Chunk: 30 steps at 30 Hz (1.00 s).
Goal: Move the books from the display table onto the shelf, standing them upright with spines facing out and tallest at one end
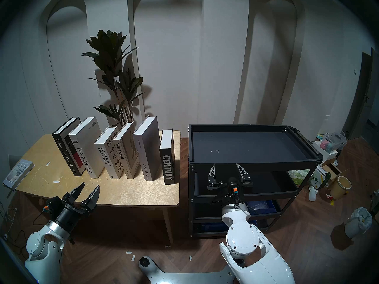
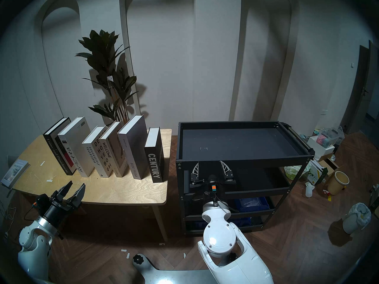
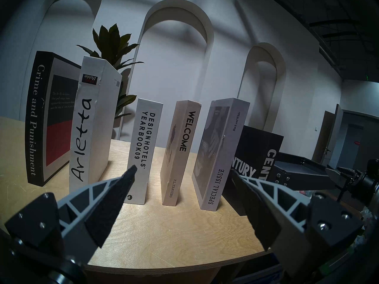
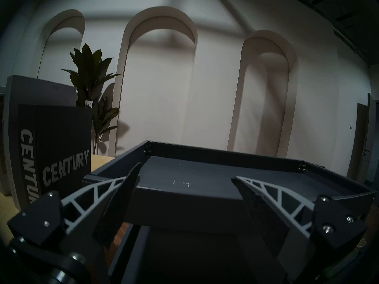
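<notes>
Several hardcover books (image 1: pixel 114 154) stand in a row on the light plywood display table (image 1: pixel 133 193), spines toward me: Crime and Punishment (image 3: pixel 34 132), Arietta (image 3: pixel 82 138), Designhotels Yearbook (image 3: pixel 143 146), Welcome (image 3: pixel 180 152), Special Issue (image 3: pixel 217 164) and the black Century (image 1: pixel 167 166). My left gripper (image 1: pixel 90 186) hovers open over the table's front edge, empty, short of the row. The black shelf (image 1: pixel 252 162) stands to the table's right, its tray top bare. My right gripper (image 1: pixel 226 165) is open and empty just in front of the tray's front rim (image 4: pixel 184 197).
A small thin grey book (image 1: pixel 17 174) lies at the table's left end. A tall potted plant (image 1: pixel 117 72) stands behind the books. Boxes, a beige bucket (image 1: pixel 341 187) and a lined bin (image 1: pixel 359 222) clutter the floor right of the shelf. Blue bins fill its lower tier.
</notes>
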Available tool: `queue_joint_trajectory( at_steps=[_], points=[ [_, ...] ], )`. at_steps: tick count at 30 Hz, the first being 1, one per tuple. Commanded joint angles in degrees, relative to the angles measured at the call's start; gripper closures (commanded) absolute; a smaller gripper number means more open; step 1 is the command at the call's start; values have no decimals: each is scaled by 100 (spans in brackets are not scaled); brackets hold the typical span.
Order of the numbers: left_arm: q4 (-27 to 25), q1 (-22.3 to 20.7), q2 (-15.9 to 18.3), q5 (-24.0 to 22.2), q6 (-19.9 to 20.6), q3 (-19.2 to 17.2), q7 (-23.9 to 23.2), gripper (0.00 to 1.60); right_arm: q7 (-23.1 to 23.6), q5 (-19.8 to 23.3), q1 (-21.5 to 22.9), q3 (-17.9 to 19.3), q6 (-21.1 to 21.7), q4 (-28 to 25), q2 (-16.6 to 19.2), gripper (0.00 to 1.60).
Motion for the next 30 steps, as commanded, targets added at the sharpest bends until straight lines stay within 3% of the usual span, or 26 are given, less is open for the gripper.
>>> queue_joint_trajectory(
  at_steps=[1,5,19,20,30],
  points=[
    [-64,-6,6,1,-11,-10,-6,0,-256,77,401,-545,-333,-288,259,0],
    [-62,-8,7,1,-11,-9,-8,0,-507,178,759,-955,-494,-61,356,0],
    [-46,-17,10,-4,-12,-6,-17,0,-923,272,1486,-1438,-602,521,91,0],
    [-45,-17,10,-4,-13,-6,-18,0,-1077,310,1685,-1641,-631,655,93,0],
    [-43,-20,9,-6,-13,-7,-23,0,-1743,150,2233,-2310,-815,830,66,0]
  ],
)
